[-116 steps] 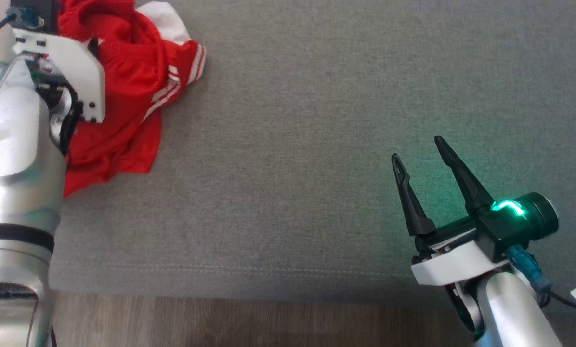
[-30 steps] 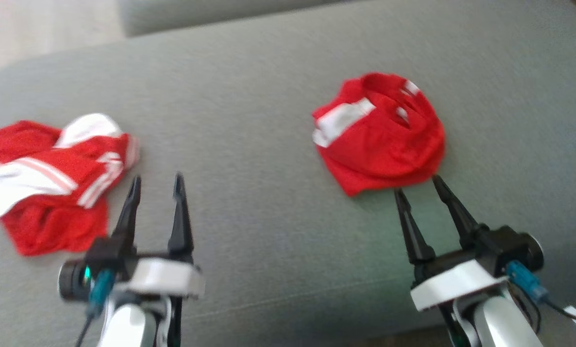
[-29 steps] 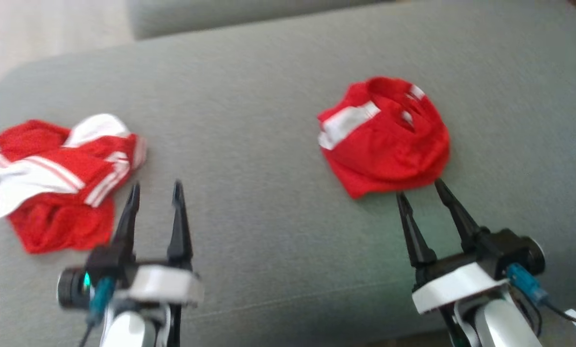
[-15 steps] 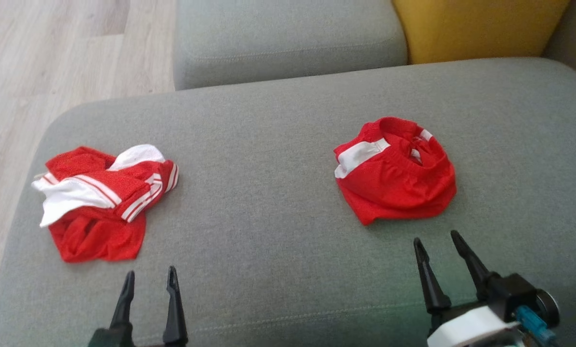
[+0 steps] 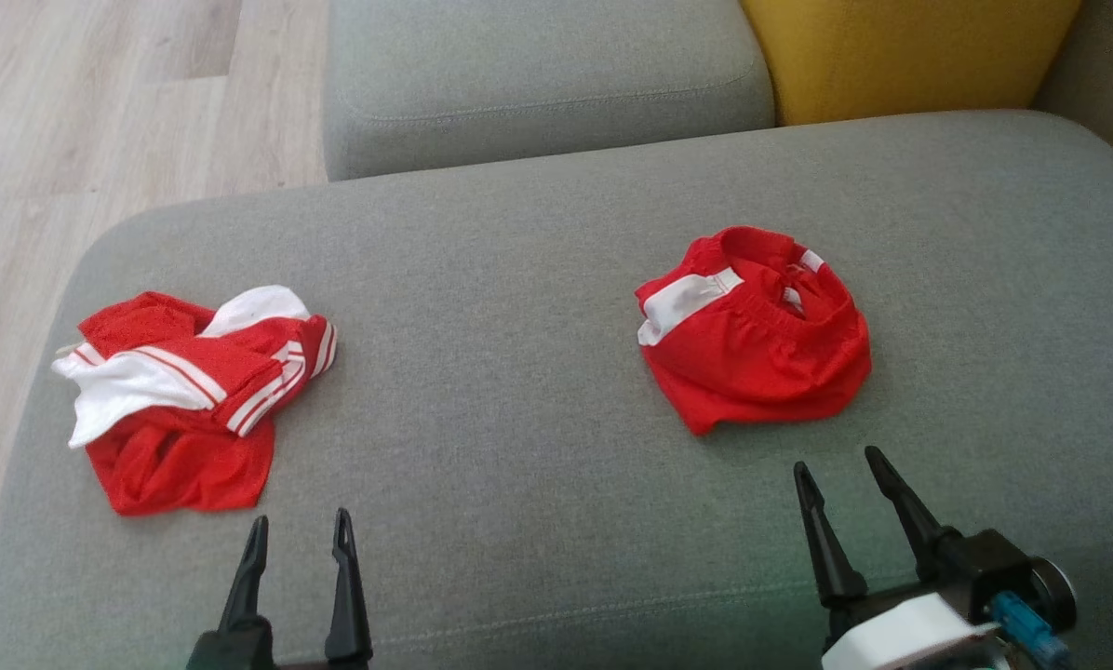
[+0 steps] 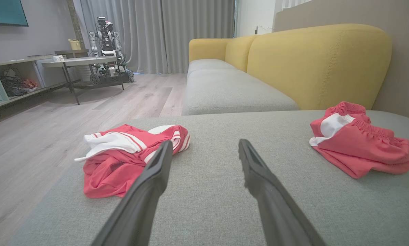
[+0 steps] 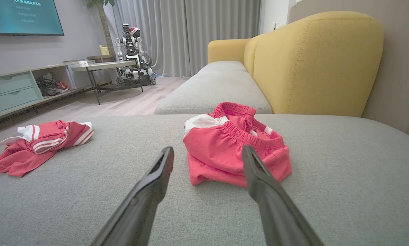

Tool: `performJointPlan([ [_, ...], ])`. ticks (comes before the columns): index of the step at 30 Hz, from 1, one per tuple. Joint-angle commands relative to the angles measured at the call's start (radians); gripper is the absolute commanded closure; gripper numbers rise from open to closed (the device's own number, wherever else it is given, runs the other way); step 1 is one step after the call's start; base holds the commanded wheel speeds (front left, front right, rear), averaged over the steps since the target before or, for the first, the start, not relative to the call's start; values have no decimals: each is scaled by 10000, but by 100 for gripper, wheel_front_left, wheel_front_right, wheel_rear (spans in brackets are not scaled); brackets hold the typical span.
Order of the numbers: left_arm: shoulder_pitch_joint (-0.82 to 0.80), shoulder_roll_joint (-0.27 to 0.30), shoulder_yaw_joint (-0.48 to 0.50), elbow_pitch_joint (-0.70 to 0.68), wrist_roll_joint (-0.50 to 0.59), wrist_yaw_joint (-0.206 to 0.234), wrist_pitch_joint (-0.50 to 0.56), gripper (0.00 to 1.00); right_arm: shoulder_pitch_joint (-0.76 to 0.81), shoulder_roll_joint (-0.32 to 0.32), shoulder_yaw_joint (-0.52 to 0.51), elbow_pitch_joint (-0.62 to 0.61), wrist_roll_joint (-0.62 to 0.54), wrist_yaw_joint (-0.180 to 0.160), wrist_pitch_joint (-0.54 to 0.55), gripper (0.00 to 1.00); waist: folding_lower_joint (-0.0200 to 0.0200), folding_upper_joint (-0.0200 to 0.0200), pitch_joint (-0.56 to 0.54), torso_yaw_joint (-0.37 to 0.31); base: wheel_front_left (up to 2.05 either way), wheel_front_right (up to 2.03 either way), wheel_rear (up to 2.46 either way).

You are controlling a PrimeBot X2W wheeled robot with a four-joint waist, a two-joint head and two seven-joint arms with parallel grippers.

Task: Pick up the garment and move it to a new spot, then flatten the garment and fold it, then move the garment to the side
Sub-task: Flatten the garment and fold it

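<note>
The left arm has drawn back from the striped shirt (image 5: 184, 391). The view has also lifted as the head rose, so most of the apparent shift is the camera's. The left fingers (image 5: 342, 586) now stand spread and empty, as do the right fingers (image 5: 819, 530), both pairs pointing across the sofa seat (image 5: 519, 279).

Nothing is held, so this reads as a pause between garments. The shirt seems to have been let go, and the shorts (image 5: 761, 344) look like the next pick.

The shirt lies ahead of the left fingers and off to their left, near the seat's edge. It is a loose, rumpled heap of thin red mesh-like cloth with white panels and narrow stripes, not flat and not neatly folded. The shorts lie just beyond the right fingertips, apart from them. They form a rounded, bunched lump with a gathered elastic waistband open on top and a white side panel. Both garments look limp and light, likely to sag and trail when lifted. The seat is grey, tightly woven and firm.
</note>
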Motion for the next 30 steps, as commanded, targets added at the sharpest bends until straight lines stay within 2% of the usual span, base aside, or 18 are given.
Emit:
performJointPlan([
  [1, -462, -86, 286, -245, 44, 12, -122, 0, -298, -45, 237, -313, 31, -2, -65, 0, 1, -1, -19, -11, 0, 0, 0],
  [14, -564, -87, 149, -107, 147, -18, -122, 0, -283, -45, 88, -230, 135, -2, -65, 0, 1, -1, 16, 81, 0, 0, 0],
  [20, -797, -87, -28, -98, 180, -35, -122, 0, -654, -45, -178, 126, -7, -2, -65, 0, 1, -1, 357, 119, 0, 0, 0],
  [25, -1395, -87, -338, -93, 434, -220, -122, 0, -2214, -45, -774, 1453, 57, -2, -65, 0, 1, -1, 944, 193, 0, 0, 0],
  [30, -2026, -87, -726, -118, 599, -235, -122, 0, -4513, -45, -1820, 3747, -241, -2, -65, 0, 1, -1, 1586, 387, 0, 0, 0],
])
